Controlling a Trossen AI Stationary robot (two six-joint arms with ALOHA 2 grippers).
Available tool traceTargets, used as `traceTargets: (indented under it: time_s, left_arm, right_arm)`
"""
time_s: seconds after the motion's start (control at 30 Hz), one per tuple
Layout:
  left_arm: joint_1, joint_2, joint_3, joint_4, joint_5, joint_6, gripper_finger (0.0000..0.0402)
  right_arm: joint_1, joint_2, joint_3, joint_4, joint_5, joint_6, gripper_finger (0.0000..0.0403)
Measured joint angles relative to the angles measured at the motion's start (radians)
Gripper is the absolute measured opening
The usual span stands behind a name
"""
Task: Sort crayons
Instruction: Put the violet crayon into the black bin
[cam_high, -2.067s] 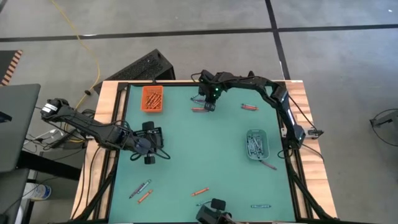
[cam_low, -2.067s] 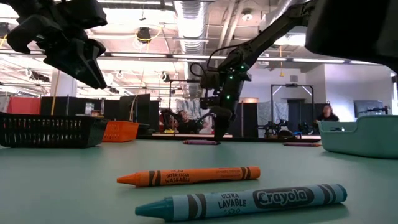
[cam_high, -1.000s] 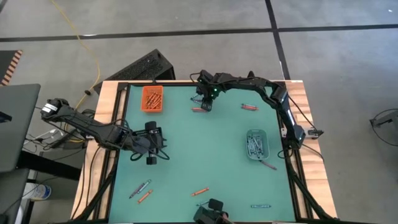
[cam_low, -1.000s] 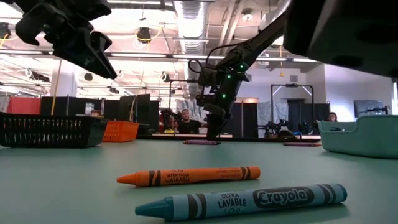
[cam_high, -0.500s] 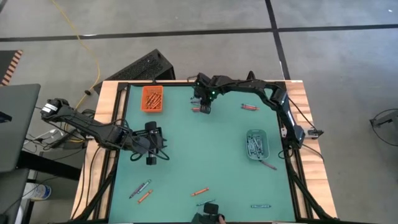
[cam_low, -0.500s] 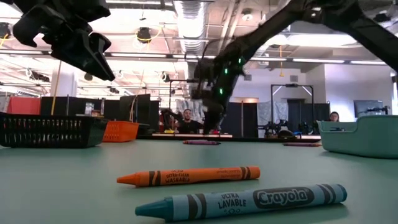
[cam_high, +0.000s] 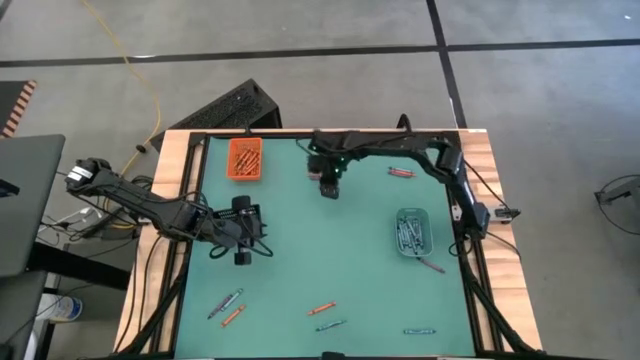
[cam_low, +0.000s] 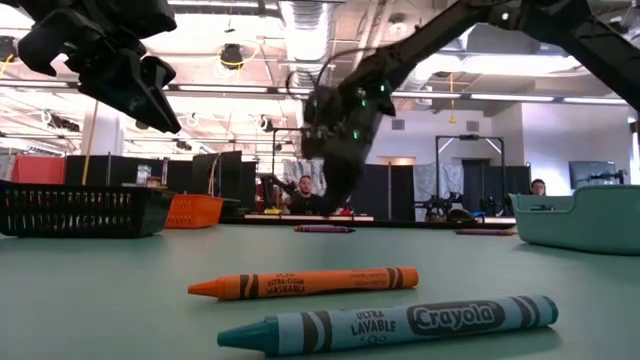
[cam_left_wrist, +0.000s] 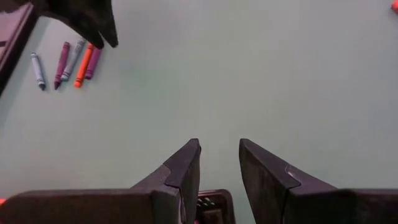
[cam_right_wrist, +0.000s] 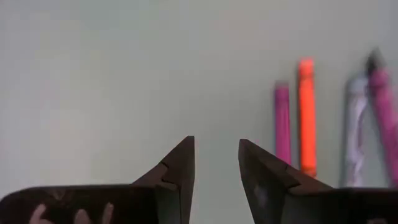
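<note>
Green surface (cam_high: 330, 250) is seen framed in wood, with both arms reached in over it.

Right arm (cam_high: 400, 148) is stretched along the far edge. Left arm (cam_high: 150, 208) is brought in from the left side.

A black tray (cam_low: 70, 208) is noted at the far left in the low view. A green tray (cam_high: 412, 230) is set near the right edge, with several crayons lying inside. An orange tray (cam_high: 246, 158) is placed at the far left corner.

Right tool (cam_high: 328, 186) is held above the surface at far centre, just right of the orange tray. In its wrist view the right tool is seen with the jaws narrowly parted and nothing between them.

Left tool (cam_high: 240, 250) is hung over the left half of the surface. Its jaws are likewise narrowly parted and empty in its wrist view.

Loose crayons are scattered on the surface:
- a purple crayon (cam_low: 322, 229) lies at the far side, near the right tool
- a red crayon (cam_high: 400, 172) lies far right
- a pink crayon (cam_high: 432, 266) lies just beside the green tray
- an orange crayon (cam_low: 305, 283) and a teal crayon (cam_low: 390, 325) lie close together at the near edge
- a small group of crayons (cam_high: 230, 306) lies near left
</note>
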Motion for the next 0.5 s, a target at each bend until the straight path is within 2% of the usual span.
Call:
traceTargets:
  time_s: [0.17,0.5]
  left_arm:
    - [0.000,0.000,0.000,0.001,0.019,0.019,0.0102]
    - [0.001,0.000,0.000,0.028,0.014,0.023,0.0102]
  right_arm:
    - [0.000,-0.002,-0.077,0.030,0.130,0.030,0.0137]
    - [0.002,-0.014,-0.109,0.054,0.135,0.020,0.0137]
